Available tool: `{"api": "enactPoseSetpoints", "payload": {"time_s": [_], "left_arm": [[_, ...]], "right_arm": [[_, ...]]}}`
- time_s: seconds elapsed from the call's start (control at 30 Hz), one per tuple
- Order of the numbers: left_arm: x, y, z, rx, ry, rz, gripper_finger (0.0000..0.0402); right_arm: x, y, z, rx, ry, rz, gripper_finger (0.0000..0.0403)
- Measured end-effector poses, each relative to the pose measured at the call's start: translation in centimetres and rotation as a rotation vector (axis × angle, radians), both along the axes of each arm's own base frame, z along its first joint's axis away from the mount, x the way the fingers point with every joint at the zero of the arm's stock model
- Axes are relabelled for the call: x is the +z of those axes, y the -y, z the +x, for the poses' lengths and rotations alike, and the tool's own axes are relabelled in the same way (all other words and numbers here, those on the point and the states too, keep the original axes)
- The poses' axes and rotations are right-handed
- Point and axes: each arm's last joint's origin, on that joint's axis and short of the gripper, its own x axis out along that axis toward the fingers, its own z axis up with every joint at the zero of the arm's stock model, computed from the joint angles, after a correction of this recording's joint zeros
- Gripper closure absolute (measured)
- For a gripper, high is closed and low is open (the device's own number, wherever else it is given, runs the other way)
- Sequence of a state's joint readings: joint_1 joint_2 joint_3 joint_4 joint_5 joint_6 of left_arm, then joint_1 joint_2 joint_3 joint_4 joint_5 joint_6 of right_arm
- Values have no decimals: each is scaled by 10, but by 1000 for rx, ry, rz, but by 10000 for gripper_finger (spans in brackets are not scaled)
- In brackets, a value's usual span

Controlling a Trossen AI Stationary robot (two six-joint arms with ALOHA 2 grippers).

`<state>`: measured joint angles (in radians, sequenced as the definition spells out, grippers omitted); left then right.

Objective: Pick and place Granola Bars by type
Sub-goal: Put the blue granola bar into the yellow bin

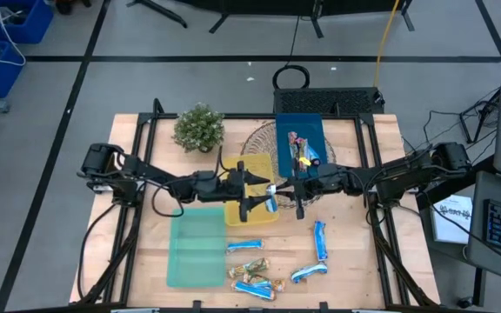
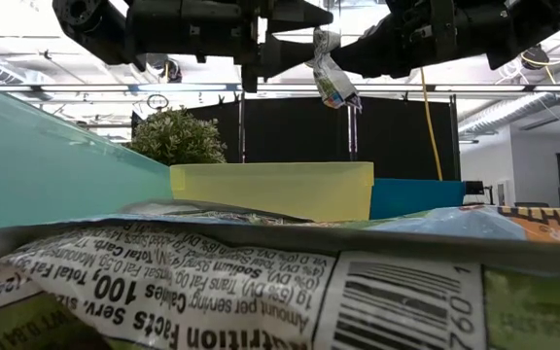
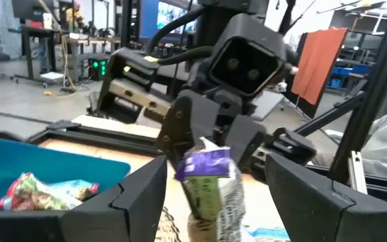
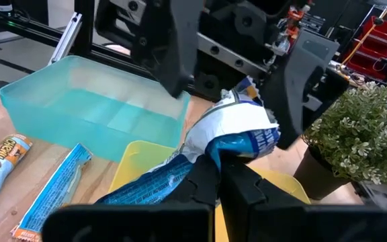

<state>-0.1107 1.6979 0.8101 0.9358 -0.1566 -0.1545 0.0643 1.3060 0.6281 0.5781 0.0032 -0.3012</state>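
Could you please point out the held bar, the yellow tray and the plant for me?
Held bar (image 4: 237, 138): right wrist view, crumpled wrapper top.
Yellow tray (image 2: 270, 190): low view, front wall.
Plant (image 1: 199, 127): high view, foliage centre.

Light wooden table (image 1: 355, 261), dark frame rails along both sides. Resting on it: green tray (image 1: 196, 248) front left, yellow tray (image 1: 252, 207) at centre just beside it, blue tray (image 1: 300, 143) behind, overlapping a round wire basket (image 1: 257, 141). Potted plant (image 1: 199, 128) at the back left. Loose granola bars (image 1: 255, 278) scattered across the bare front: one blue-and-white (image 1: 244, 246) just beside the green tray, one upright-lying (image 1: 320, 240) to the right, another angled (image 1: 308, 272) below it, gold-brown ones clustered near the front edge.
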Motion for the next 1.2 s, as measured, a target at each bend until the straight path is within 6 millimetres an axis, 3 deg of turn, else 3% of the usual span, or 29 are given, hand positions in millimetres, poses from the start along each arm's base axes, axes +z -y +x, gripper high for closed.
{"api": "enactPoseSetpoints", "payload": {"time_s": [0.4, 0.5, 0.67, 0.73, 1.2], "left_arm": [[0, -7, 1, 20, -3, -9, 157], [0, -7, 1, 20, -3, 0, 201], [0, -7, 1, 18, -3, 32, 345], [0, -7, 0, 14, -2, 45, 378], [-2, -11, 1, 12, -27, 85, 387]], "right_arm": [[0, 0, 0, 0, 0, 0, 403], [0, 0, 0, 0, 0, 0, 403], [0, 0, 0, -8, -3, -1, 403], [-1, 1, 0, -16, -4, 0, 403], [-1, 3, -6, -130, -58, 36, 388]]}}
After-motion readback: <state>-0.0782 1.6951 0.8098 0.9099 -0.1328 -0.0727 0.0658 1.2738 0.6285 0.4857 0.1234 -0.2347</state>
